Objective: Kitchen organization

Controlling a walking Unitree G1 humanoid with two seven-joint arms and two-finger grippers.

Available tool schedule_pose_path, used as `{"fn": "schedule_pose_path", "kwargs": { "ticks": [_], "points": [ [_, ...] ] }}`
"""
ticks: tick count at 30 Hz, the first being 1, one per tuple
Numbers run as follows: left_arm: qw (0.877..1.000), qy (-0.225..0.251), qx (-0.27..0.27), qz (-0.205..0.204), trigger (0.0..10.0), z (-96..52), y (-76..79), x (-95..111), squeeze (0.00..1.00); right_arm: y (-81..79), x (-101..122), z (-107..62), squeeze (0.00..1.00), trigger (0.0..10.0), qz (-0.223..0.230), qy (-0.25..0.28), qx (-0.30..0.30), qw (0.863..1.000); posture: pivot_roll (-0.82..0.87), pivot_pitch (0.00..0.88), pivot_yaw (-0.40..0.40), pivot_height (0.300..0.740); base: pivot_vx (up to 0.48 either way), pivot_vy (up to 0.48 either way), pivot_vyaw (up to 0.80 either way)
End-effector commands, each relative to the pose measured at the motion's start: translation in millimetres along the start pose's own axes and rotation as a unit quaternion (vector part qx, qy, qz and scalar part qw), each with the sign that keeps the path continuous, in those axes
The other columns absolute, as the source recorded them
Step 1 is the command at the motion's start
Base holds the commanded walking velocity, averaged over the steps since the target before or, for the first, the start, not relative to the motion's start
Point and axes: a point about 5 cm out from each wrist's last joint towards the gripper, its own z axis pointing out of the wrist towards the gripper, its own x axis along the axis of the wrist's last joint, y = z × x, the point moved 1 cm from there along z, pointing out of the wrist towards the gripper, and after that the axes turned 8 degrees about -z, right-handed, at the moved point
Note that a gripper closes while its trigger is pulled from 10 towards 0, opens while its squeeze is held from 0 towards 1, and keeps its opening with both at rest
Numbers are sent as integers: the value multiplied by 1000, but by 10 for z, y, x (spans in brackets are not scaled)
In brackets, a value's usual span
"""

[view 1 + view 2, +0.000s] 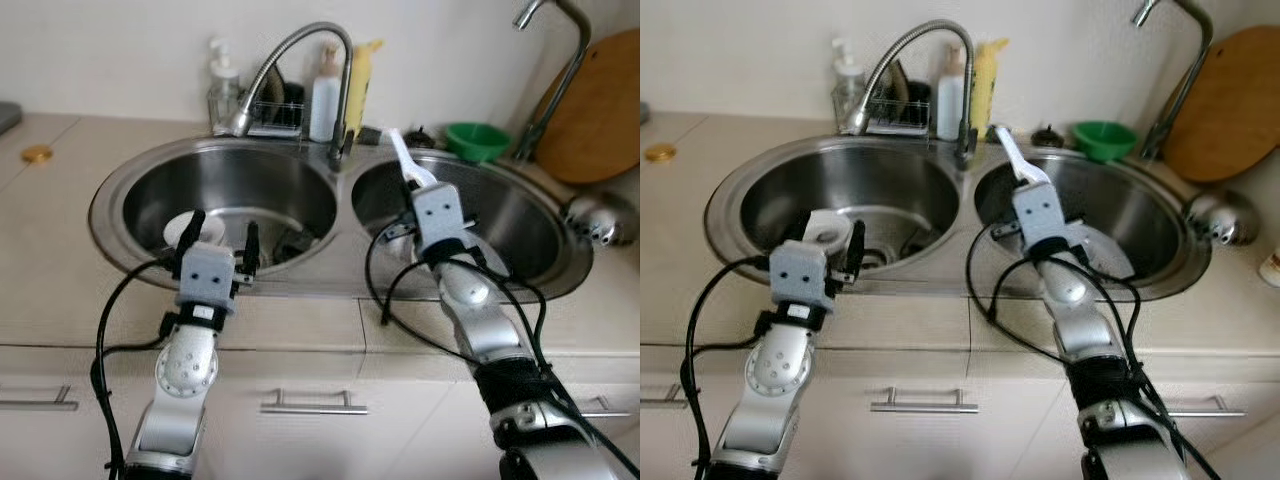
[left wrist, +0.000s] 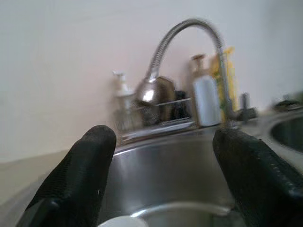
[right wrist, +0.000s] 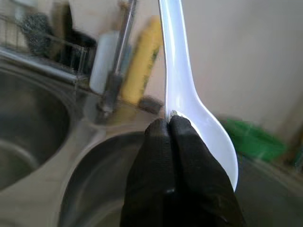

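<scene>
My right gripper [image 3: 169,124] is shut on the bowl end of a white spoon [image 3: 176,71], whose handle sticks up and away over the right sink basin [image 1: 530,215]. In the left eye view the white spoon [image 1: 405,158] rises from the right gripper [image 1: 420,185] above that basin. My left gripper [image 1: 222,238] hangs open over the near rim of the left sink basin [image 1: 140,195], nothing between its fingers [image 2: 78,182]. A white round dish [image 1: 183,228] lies in the left basin just beyond it.
A curved steel faucet [image 1: 290,60] stands between the basins, with a soap bottle [image 1: 222,85], white bottle [image 1: 323,95] and yellow bottle [image 1: 360,85] behind. A green bowl [image 1: 476,140], wooden board [image 1: 595,105] and steel strainer [image 1: 600,220] lie right. Cabinet drawers [image 1: 312,402] are below.
</scene>
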Motion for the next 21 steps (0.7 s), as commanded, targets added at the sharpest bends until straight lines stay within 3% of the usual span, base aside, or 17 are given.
{"fn": "schedule_pose_path", "kwargs": {
  "ticks": [1,3,4,7,13,15,16,19,21],
  "points": [
    [1000,4,-3,4,10000,-9,10,14,0,38,-18,57,0,10000,25,-24,-5,999,81,0,-63,740,0,0,0],
    [1000,3,-6,4,10000,-9,22,11,0,103,-201,125,0,10000,58,-113,-11,992,79,0,-62,740,0,0,0],
    [1000,3,-6,4,10000,-9,22,11,0,103,-201,125,0,10000,58,-113,-11,992,79,0,-62,740,0,0,0],
    [1000,2,-9,4,10000,-7,41,5,0,238,-334,179,0,10000,136,-186,-28,973,89,0,-67,740,0,0,0],
    [1000,-1,-10,5,10000,-15,43,-4,0,428,-484,147,0,10000,176,-243,-77,951,98,0,-73,740,0,0,0],
    [1000,-2,-10,5,10000,-18,42,-8,0,419,-577,101,0,10000,214,-275,-81,934,101,0,-74,740,0,0,0],
    [1000,-2,-10,5,10000,-18,42,-8,0,419,-577,101,0,10000,214,-275,-81,934,101,0,-74,740,0,0,0],
    [1000,-5,-11,5,10000,-24,42,-14,0,254,-701,22,0,10000,257,-317,-47,912,100,0,-72,740,0,0,0],
    [1000,-7,-12,5,10000,-25,46,-22,0,165,-743,-11,0,10000,262,-334,-24,905,99,0,-71,740,0,0,0]
  ]
}}
